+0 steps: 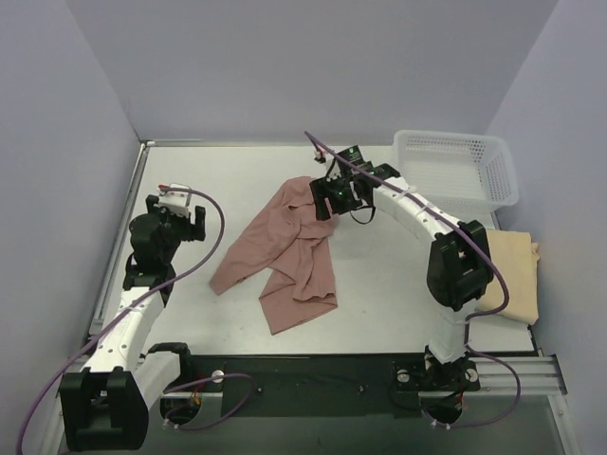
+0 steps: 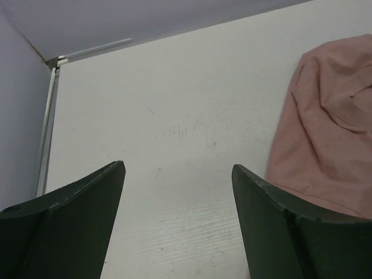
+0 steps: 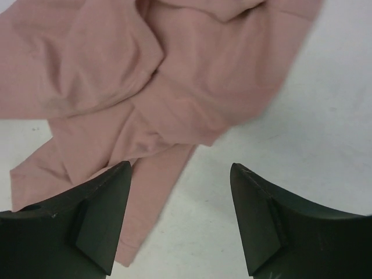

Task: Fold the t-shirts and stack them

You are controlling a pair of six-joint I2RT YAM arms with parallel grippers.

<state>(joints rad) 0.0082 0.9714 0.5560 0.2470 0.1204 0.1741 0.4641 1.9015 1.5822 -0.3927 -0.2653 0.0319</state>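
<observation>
a: where are the t-shirts?
b: the dusty pink t-shirt (image 1: 289,251) lies crumpled in the middle of the bench (image 1: 218,171). the pale tan t-shirt (image 1: 512,270) lies flat at the right edge, near the white mesh basket (image 1: 455,166).
a: and the arms?
b: the right end effector (image 3: 179,167) is spread, holding nothing, over the pink cloth's far part. the left end effector (image 2: 177,168) is spread too, over the bench left of that shirt.
</observation>
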